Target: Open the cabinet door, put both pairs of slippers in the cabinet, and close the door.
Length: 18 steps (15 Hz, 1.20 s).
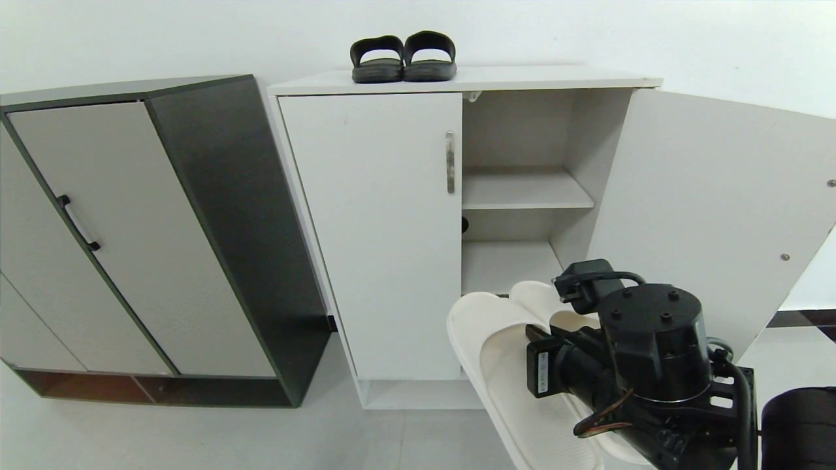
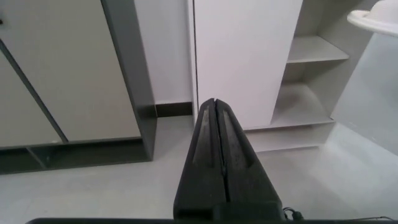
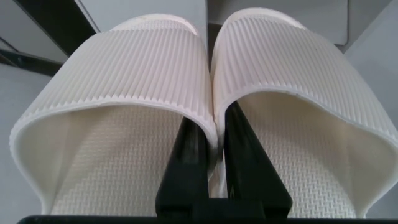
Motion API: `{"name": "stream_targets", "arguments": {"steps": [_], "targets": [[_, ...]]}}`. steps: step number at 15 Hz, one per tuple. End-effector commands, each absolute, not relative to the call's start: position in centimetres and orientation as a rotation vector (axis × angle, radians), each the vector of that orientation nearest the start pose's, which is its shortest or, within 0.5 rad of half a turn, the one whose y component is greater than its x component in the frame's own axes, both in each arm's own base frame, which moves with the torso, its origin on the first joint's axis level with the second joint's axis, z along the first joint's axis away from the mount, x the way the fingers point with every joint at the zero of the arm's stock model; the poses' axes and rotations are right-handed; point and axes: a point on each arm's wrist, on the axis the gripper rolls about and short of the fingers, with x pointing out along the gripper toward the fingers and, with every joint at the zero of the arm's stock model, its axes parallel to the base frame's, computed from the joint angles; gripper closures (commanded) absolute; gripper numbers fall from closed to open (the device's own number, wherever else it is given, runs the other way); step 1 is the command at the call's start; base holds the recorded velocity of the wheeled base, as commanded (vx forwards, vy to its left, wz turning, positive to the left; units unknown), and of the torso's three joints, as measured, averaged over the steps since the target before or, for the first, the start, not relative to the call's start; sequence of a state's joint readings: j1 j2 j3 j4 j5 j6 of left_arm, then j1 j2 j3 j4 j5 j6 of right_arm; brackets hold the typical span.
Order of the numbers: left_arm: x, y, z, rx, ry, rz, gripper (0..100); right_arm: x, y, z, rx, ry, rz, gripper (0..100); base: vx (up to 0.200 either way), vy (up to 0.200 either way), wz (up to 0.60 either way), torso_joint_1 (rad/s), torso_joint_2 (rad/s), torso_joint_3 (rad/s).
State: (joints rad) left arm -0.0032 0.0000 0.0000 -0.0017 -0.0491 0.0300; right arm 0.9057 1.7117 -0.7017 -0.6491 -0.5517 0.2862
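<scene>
A pair of white slippers (image 1: pixel 496 352) hangs low in front of the white cabinet (image 1: pixel 366 228), toes toward its open right half. My right gripper (image 3: pixel 216 146) is shut on their inner strap edges, which are pinched together. The cabinet's right door (image 1: pixel 705 209) is swung wide open and its left door is closed. Inside, an upper shelf (image 1: pixel 522 189) and a lower shelf (image 1: pixel 506 264) are bare. A pair of black slippers (image 1: pixel 403 59) sits on the cabinet top. My left gripper (image 2: pixel 215 106) is shut with nothing in it, over the floor before the two cabinets.
A grey cabinet with a dark frame (image 1: pixel 130 228) stands left of the white one, its doors closed. Bare light floor (image 1: pixel 196 437) lies in front of both. The open door bounds the space on the right.
</scene>
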Motion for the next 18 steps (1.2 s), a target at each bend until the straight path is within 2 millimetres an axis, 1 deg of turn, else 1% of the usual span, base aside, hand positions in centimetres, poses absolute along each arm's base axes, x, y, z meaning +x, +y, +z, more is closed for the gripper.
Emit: {"name": "stream_targets", "arguments": {"steps": [1, 2, 5, 9, 11, 12, 14, 16, 18], "targets": [[-2.3, -0.1, 7.6, 0.029, 0.001, -0.052, 100, 19.3, 22.8, 14.6, 0.023, 0.333, 0.3, 100, 0.0, -0.2, 0.0, 0.002, 0.0, 0.002], [-2.3, -0.1, 7.6, 0.029, 0.001, -0.052, 100, 19.6, 23.1, 14.4, 0.019, 0.337, 0.29, 100, 0.0, -0.2, 0.0, 0.007, 0.0, -0.002], [-2.3, -0.1, 7.6, 0.029, 0.001, -0.052, 100, 19.8, 23.2, 14.3, 0.023, 0.335, 0.29, 100, 0.0, -0.2, 0.0, 0.009, 0.0, 0.002], [-2.3, -0.1, 7.6, 0.025, 0.001, -0.049, 100, 19.9, 23.4, 13.9, 0.014, 0.343, 0.29, 100, 0.0, 0.0, 0.0, 0.0, 0.0, 0.0], [-2.3, -0.1, 7.6, 0.023, 0.001, -0.049, 100, 20.5, 23.9, 13.2, 0.002, 0.362, 0.291, 100, 0.0, 0.0, 0.0, 0.0, 0.0, 0.0], [-2.3, -0.1, 7.6, 0.021, -0.001, -0.049, 100, 21.3, 24.8, 12.6, -0.001, 0.368, 0.29, 100, 0.0, 0.0, 0.0, 0.0, 0.0, 0.0], [-2.3, -0.1, 7.6, 0.023, 0.001, -0.049, 100, 22.1, 26.0, 11.1, -0.023, 0.394, 0.289, 100, 0.0, 0.0, 0.0, 0.0, 0.0, 0.0], [-2.3, -0.1, 7.6, 0.023, 0.001, -0.049, 100, 21.8, 26.7, 9.8, -0.036, 0.423, 0.292, 100, 0.0, 0.0, 0.0, 0.0, 0.0, 0.0], [-2.3, -0.1, 7.6, 0.023, 0.001, -0.049, 100, 22.2, 27.2, 8.6, -0.031, 0.446, 0.279, 100, 0.0, 0.0, 0.0, 0.001, 0.01, -0.025]]}}
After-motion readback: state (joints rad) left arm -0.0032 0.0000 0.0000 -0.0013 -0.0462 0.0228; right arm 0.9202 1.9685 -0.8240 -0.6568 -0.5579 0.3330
